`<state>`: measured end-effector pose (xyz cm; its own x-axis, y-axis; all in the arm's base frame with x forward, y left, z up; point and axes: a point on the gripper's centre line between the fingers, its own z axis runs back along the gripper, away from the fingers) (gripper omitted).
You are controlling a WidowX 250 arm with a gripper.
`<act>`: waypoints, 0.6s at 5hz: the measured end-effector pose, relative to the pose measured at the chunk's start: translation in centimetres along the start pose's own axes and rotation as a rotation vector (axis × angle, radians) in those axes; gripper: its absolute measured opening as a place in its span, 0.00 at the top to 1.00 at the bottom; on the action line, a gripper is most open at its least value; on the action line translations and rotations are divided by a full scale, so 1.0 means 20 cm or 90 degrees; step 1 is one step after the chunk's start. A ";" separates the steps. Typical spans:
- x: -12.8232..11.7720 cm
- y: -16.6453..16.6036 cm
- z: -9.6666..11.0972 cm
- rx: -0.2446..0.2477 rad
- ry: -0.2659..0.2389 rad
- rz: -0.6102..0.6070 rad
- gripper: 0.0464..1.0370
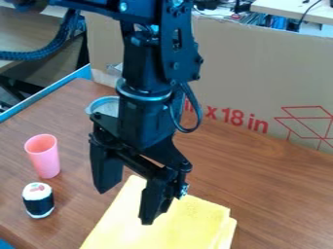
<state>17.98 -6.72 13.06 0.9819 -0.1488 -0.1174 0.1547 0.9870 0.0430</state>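
Gripper (124, 205) hung spread and empty above yellow cloth (185, 221), folded flat so likely stable; pink cup (46, 161) stood base-down, 10 o'clock; toy sushi roll (38, 201), 9.

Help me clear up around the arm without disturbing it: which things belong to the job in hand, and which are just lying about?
Likely in the job:
- black gripper, open and empty
- yellow cloth, nearest it

Seemingly just lying about:
- pink cup, upright
- black-and-white roll, beside the cup
- cardboard box, behind
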 end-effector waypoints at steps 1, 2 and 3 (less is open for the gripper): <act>0.00 0.00 -0.02 0.004 0.011 0.000 0.04; 0.07 0.01 -0.08 0.020 -0.007 -0.002 0.04; 0.13 -0.02 -0.17 0.006 -0.018 -0.031 0.04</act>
<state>20.07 -7.21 9.43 0.9759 -0.1982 -0.0913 0.2030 0.9780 0.0471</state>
